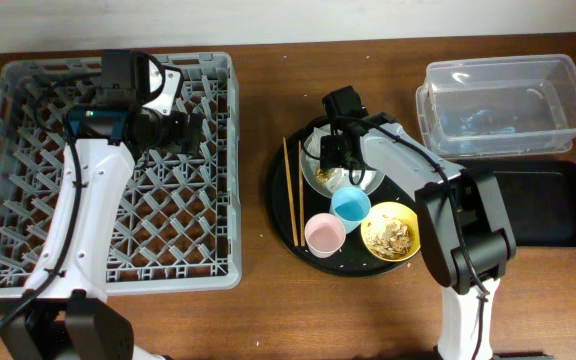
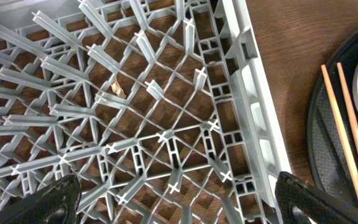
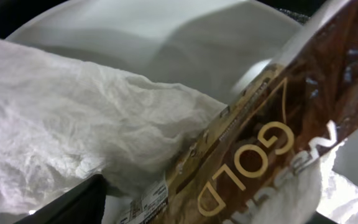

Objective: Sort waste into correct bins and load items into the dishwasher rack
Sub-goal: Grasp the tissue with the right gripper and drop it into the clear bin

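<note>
My right gripper is down over the pale grey-green plate on the round black tray. In the right wrist view my fingers straddle a crumpled white napkin and a brown wrapper lying on the plate; only the left finger shows, and the jaws look open. The light-blue cup, pink cup, yellow bowl with tan scraps and two chopsticks sit on the same tray. My left gripper hovers open and empty over the grey dishwasher rack.
The clear tub stands at the back right, with the shallow black tray in front of it. The round black tray lies just right of the rack. A small tan scrap lies under the rack lattice.
</note>
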Controlling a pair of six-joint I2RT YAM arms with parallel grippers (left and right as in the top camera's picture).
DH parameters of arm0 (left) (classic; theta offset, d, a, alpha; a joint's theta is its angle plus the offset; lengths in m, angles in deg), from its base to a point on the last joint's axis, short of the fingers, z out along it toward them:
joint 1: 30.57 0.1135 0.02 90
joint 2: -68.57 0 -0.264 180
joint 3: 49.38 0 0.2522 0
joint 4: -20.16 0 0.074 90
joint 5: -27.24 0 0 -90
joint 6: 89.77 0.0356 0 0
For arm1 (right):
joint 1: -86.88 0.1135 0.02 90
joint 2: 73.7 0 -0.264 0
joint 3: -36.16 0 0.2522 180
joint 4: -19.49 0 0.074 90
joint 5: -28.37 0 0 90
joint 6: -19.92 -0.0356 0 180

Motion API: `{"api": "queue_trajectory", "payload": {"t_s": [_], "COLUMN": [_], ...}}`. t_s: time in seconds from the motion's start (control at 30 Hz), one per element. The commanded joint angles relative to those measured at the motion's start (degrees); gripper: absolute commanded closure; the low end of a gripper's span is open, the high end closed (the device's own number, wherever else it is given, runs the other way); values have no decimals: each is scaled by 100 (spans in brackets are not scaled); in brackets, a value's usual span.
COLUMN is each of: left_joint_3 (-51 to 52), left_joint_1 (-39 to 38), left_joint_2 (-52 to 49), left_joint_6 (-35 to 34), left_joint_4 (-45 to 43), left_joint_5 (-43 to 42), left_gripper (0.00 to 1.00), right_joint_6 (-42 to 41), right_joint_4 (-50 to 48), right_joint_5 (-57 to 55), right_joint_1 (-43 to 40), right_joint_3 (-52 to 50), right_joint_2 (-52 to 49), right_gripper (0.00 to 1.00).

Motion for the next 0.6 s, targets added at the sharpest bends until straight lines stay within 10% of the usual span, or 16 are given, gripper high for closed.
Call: {"api": "queue_trajectory", "payload": {"t_s": [0.0,0.03,0.3,0.43,0.47,0.5,0.53,0.57], "left_joint_3": [-85,-85,-85,-85,-85,-85,-85,-85], "left_joint_1": [15,15,15,15,15,15,15,15], "left_joint_2": [-50,-52,-52,-50,-52,-52,-52,-50], "left_joint_6": [-74,-74,-74,-74,-74,-74,-74,-74], "left_joint_4": [4,4,4,4,4,4,4,4], "left_joint_5": [-66,-66,-66,-66,-66,-66,-66,-66], "left_gripper": [1,1,1,1,1,1,1,1], "right_joint_6": [-304,-302,138,131,133,136,140,138], "right_joint_4": [-26,-39,1934,1657,1491,1143,1038,1005], "right_joint_5": [15,96,-157,-455,-455,-433,-435,-426], "right_joint_1": [37,35,-1460,-2909,-3067,-3195,-3202,-3202], "right_joint_3": [13,33,2118,2085,2085,2085,2085,2118], "right_joint_2": [-289,-269,2015,1397,1174,848,787,813], "right_gripper": [77,96,96,94,88,38,9,1]}}
